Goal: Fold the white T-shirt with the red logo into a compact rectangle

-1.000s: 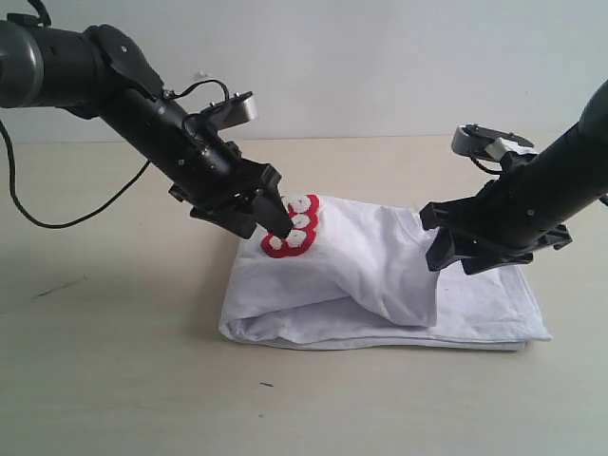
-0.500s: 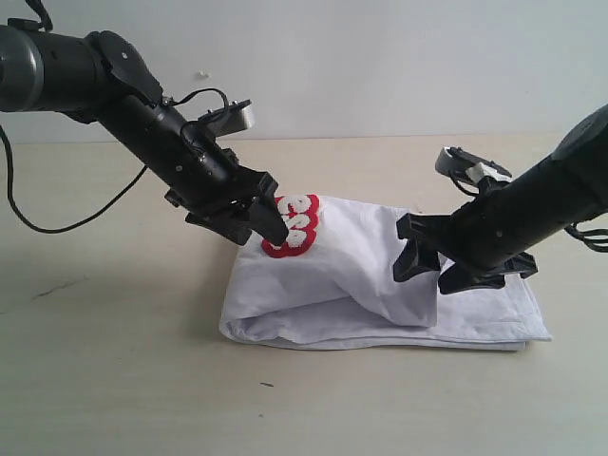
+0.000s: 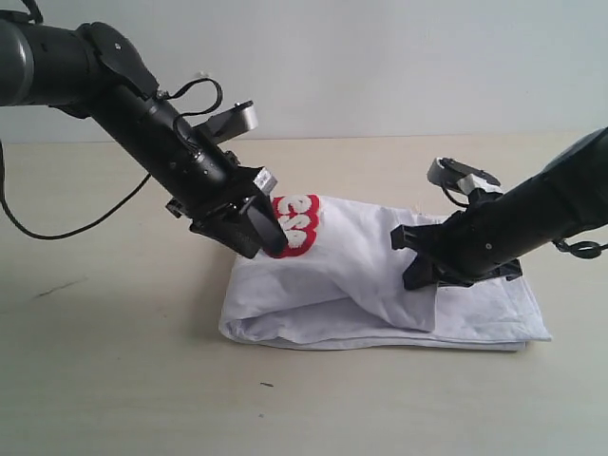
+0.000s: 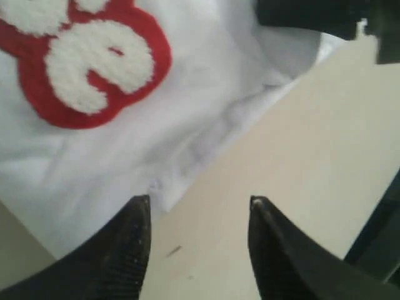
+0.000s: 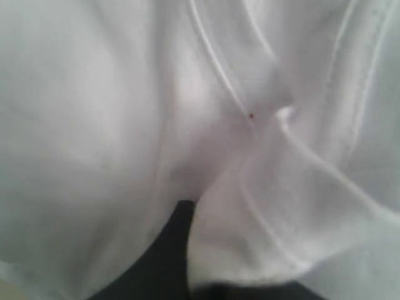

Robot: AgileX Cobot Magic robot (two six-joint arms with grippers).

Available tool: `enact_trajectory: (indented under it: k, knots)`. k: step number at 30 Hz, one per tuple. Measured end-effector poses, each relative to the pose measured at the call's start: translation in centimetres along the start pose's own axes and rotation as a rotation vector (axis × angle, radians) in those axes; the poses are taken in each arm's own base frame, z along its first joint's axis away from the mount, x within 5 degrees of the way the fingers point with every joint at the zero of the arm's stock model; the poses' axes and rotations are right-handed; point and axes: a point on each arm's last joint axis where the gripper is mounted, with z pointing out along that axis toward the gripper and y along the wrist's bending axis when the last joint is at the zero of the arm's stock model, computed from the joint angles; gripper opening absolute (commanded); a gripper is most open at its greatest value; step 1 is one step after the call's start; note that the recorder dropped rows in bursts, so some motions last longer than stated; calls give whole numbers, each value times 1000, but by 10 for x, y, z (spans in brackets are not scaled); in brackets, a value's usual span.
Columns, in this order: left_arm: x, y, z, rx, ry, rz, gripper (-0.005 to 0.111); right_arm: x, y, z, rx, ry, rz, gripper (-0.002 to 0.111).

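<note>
The white T-shirt (image 3: pixel 380 290) lies partly folded on the table, with a raised fold across its middle. The end of the red logo (image 3: pixel 296 221) shows at its far left corner. My left gripper (image 3: pixel 266 239) hovers at that corner, just left of the logo. In the left wrist view this gripper (image 4: pixel 200 203) is open, with only bare table between its tips; the logo (image 4: pixel 94 62) and white cloth (image 4: pixel 187 119) lie beyond. My right gripper (image 3: pixel 407 258) is pushed into the raised fold, fingers nearly closed. White cloth (image 5: pixel 125 94) fills the right wrist view, and one dark finger (image 5: pixel 176 256) shows.
The beige table (image 3: pixel 114 361) extends all round the shirt. A black cable (image 3: pixel 57 223) hangs from the left arm over the table's left side. A small dark speck (image 3: pixel 267 385) lies in front of the shirt. A pale wall stands behind.
The right gripper has moved left and down into the shirt's raised fold. The left gripper has shifted slightly lower beside the logo, which now shows less of its face.
</note>
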Motion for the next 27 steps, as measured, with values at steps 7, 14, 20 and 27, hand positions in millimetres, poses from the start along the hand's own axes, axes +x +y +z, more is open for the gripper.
enact_trajectory:
  k: [7, 14, 20, 27]
  knots:
    - [15, -23, 14, 61, 78, 15, 18, 0, -1, 4, -12, -1, -88, 0]
    - [23, -37, 50, 49, 32, 32, 28, -10, 16, -15, -84, -103, -105, 0]
    - [26, -36, 86, 46, 68, 35, 28, -25, 32, -32, -148, -151, -147, 0]
    - [24, -18, 105, 3, 38, -18, 28, -27, 35, -37, -152, -146, -158, 0]
